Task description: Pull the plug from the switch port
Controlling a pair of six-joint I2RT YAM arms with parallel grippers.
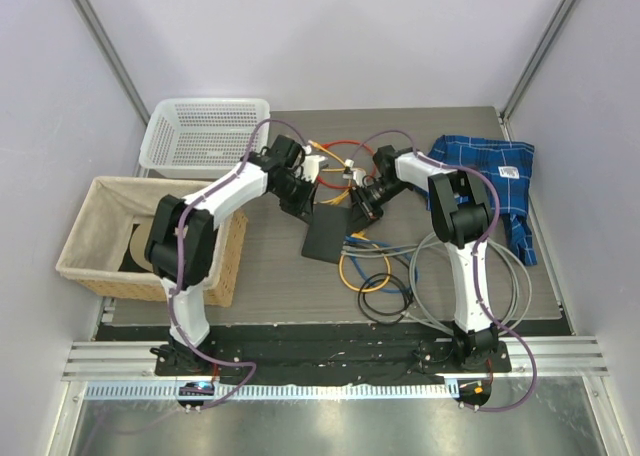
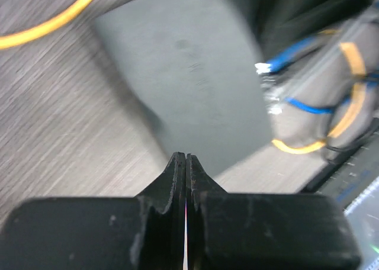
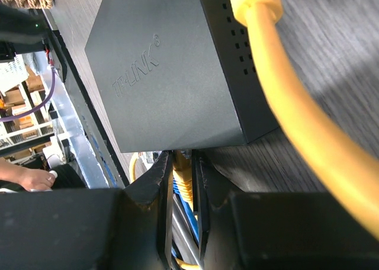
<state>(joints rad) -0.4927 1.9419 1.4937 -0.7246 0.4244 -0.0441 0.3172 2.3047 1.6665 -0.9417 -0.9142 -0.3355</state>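
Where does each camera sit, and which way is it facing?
Top: above and behind, looking down at the table; left arm and right arm show.
Left wrist: on the left arm, facing past the shut left hand to the switch.
Right wrist: behind the right hand, which grips the yellow plug.
Shared: all show the switch.

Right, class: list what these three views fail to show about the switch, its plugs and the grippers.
Right wrist: whether the yellow plug is seated; the fingers of the right gripper and the edge of the switch hide the port.
Left wrist: the blue cables are blurred; their plugs cannot be counted.
Top external: the switch's sockets, too small to tell, partly under the right gripper.
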